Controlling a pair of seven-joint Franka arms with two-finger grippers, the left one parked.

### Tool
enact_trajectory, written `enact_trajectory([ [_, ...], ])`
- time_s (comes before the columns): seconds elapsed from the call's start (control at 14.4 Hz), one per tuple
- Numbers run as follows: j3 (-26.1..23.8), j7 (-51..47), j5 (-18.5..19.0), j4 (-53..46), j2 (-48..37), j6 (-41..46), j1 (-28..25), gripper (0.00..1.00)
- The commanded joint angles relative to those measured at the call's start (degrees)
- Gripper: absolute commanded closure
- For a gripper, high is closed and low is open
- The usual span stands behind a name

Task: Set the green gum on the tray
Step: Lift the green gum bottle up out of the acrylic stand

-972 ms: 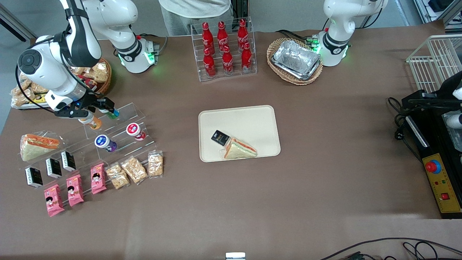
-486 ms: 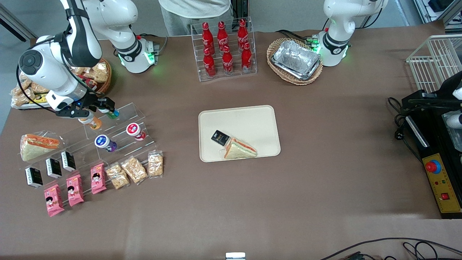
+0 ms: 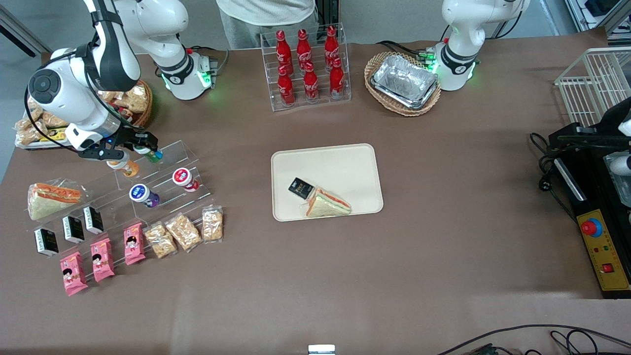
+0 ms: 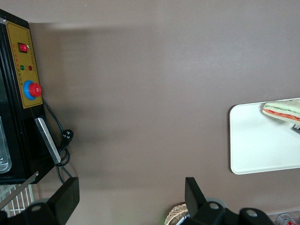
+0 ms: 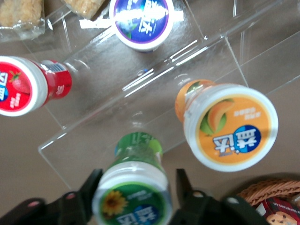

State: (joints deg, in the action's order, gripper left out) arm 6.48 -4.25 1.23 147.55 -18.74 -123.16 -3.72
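— What is the biggest thing in front of you?

— The brown table (image 3: 443, 236). On its middle lies the cream-beige tray (image 3: 340, 162), which carries a wrapped sandwich (image 3: 328, 203) and a small black packet (image 3: 300, 188) touching it. Farther from the front camera than the tray stands a clear rack of red cola bottles (image 3: 305, 69), and beside that, toward the parked arm's end, a wicker basket holding a crinkled foil tray (image 3: 405, 81).

— And at your own end of the table?

— A clear stepped acrylic stand (image 3: 162, 182). On its steps sit the orange gum bottle (image 3: 125, 167), the purple gum bottle (image 3: 143, 195) and the red gum bottle (image 3: 185, 179). Nearer the front camera lie another sandwich (image 3: 52, 198), three black packets (image 3: 69, 230), three pink packets (image 3: 101, 259) and three cracker packs (image 3: 185, 231).

— Where is the green gum?

— On the stand's highest step, just beside the orange bottle and well apart from the tray. From my wrist I see its green-labelled lid, the green gum (image 5: 132, 194), with the orange lid (image 5: 229, 126) next to it.

— And your gripper?

— My gripper (image 3: 143, 147) sits at that top step with a finger on each side of the green gum's lid, closing around the bottle; my fingers (image 5: 89, 192) flank it closely.
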Motion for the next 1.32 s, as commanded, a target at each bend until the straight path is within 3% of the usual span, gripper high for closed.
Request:
enact_trajectory([
  [0.0,-0.24,-0.93,0.0,-0.24,-1.82,2.92,-0.15,0.42],
  [0.14,-0.24,-0.85,-0.17,-0.5,-2.26,3.63,-0.15,0.58],
  [0.35,-0.24,-0.14,-0.09,-4.44,-2.35,8.0,-0.15,0.69],
  [0.9,-4.62,-0.67,-0.26,-32.2,1.5,34.28,-1.03,0.69],
  [1.11,-6.91,-2.15,-2.44,-38.02,4.67,37.38,-1.03,0.69],
  [1.25,-10.85,-10.47,-5.52,-39.17,5.72,37.29,-1.03,0.69],
])
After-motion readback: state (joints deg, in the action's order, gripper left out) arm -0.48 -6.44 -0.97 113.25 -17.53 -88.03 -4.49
